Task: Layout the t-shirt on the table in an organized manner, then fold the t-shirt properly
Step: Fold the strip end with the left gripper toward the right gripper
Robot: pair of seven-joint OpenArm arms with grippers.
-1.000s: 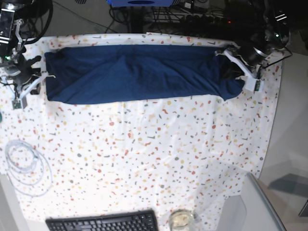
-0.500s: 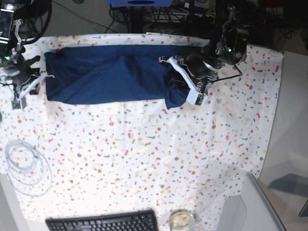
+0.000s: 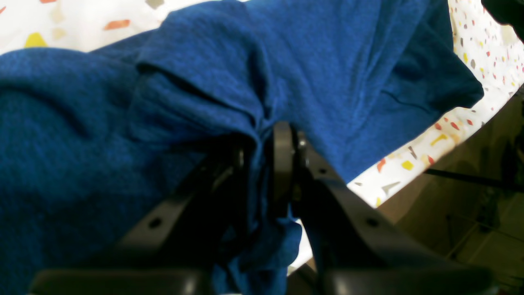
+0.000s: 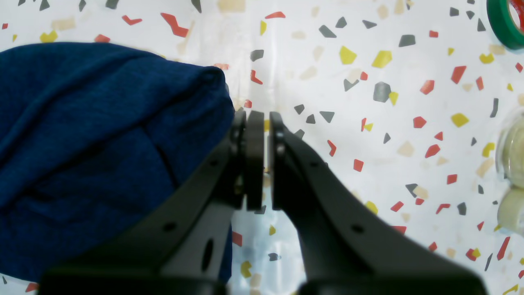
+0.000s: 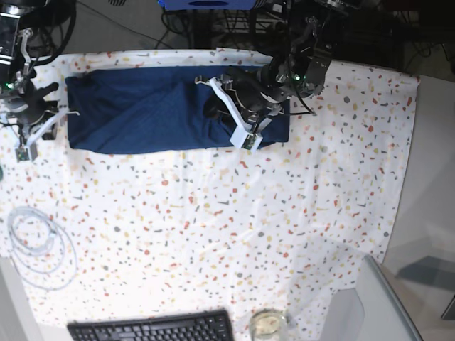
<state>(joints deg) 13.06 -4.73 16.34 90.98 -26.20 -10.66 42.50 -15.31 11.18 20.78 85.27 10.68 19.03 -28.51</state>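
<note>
The navy t-shirt (image 5: 135,106) lies as a long band along the far side of the table (image 5: 213,227). My left gripper (image 5: 217,106) hovers over its middle, shut on a bunched fold of the t-shirt (image 3: 327,61); the cloth is pinched between the fingertips (image 3: 282,139). The shirt's right end is doubled back over the rest. My right gripper (image 5: 60,117) rests just off the shirt's left edge. In the right wrist view that gripper (image 4: 258,119) is shut on nothing, with the t-shirt (image 4: 94,135) right beside it on the speckled table (image 4: 368,123).
A black keyboard (image 5: 153,328) and a glass jar (image 5: 268,323) sit at the near edge. A coil of white cable (image 5: 39,245) lies at the left. A green tape roll (image 4: 505,18) and pale jars (image 4: 513,151) sit near the right gripper. Cables and stands crowd the far edge.
My left gripper has carried the shirt's right end leftward across the table, doubling it over the middle. The right arm has stayed still.
</note>
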